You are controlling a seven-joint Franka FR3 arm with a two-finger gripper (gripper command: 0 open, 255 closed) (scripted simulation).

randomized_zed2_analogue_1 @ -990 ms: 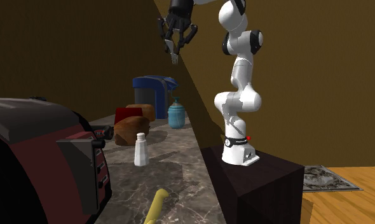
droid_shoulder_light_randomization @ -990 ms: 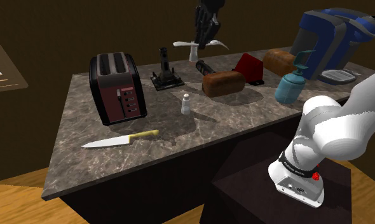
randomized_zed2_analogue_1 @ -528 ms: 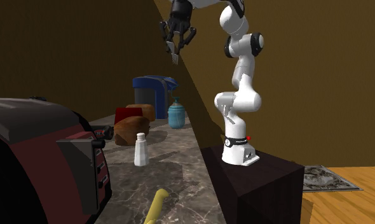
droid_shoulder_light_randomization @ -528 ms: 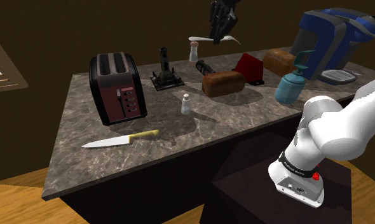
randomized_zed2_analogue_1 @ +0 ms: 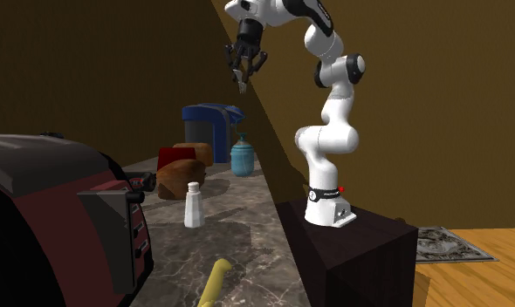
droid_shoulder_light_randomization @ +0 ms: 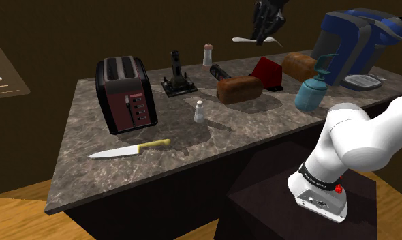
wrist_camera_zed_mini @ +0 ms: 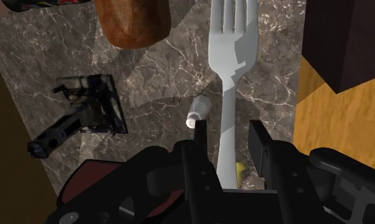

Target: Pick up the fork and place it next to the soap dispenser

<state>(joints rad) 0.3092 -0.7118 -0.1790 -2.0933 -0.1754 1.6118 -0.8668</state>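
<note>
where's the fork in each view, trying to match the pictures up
Shoulder view: fork high up, right of centre, in the gripper above the counter.
Second exterior view: top centre, at the gripper's tips.
Wrist view: clasped between the fingers, tines pointing away.
Shared landmark: the white shaker.

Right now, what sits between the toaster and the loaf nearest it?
In the shoulder view, a small white shaker stands between toaster and loaf; a black gadget sits slightly behind.

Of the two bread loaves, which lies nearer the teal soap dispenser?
The lighter loaf beside the blue machine, just behind the soap dispenser; the darker loaf lies farther off, towards the shoulder view's left.
</note>
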